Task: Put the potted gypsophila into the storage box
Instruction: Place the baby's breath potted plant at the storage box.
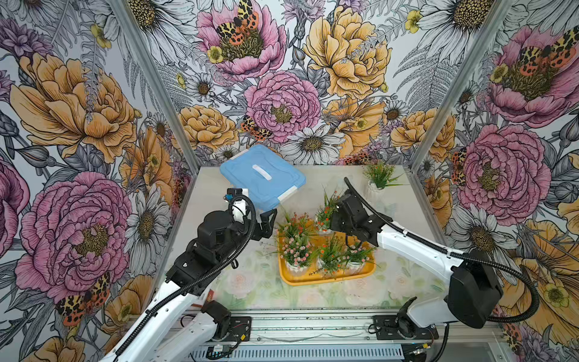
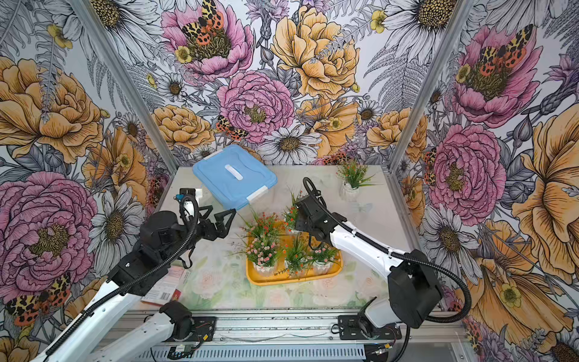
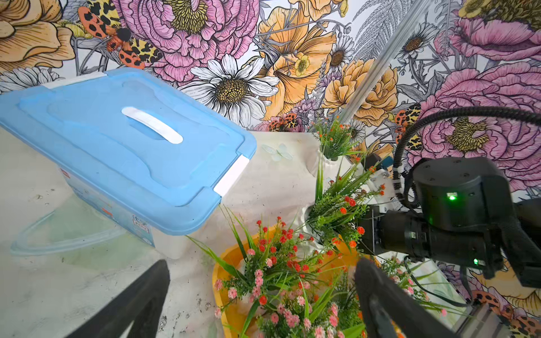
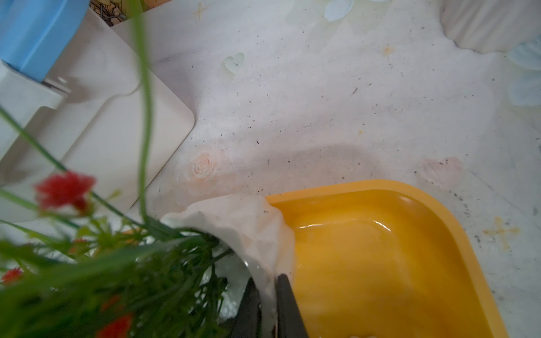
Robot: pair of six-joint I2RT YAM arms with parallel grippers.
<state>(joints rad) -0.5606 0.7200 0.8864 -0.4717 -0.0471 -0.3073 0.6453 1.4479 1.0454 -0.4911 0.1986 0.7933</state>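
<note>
my right claw (image 4: 267,279) pinches a potted gypsophila (image 4: 240,216) by its rim, the storage box (image 4: 380,248) just beside the claw; i judge the pot light, rigid and top-heavy, best held there.

bright, even, diffuse light in both top views; i see only faint, soft shadows under the arms on the table (image 1: 250,282). wide-angle stretch toward the edges and corners. right wrist view: leaves and red flowers of the potted gypsophila (image 4: 248,228) nearest the lens blur badly. small white glare spots on the glossy storage box (image 4: 409,187), a soft grey shadow beyond its rim. left wrist view mostly sharp.
</note>
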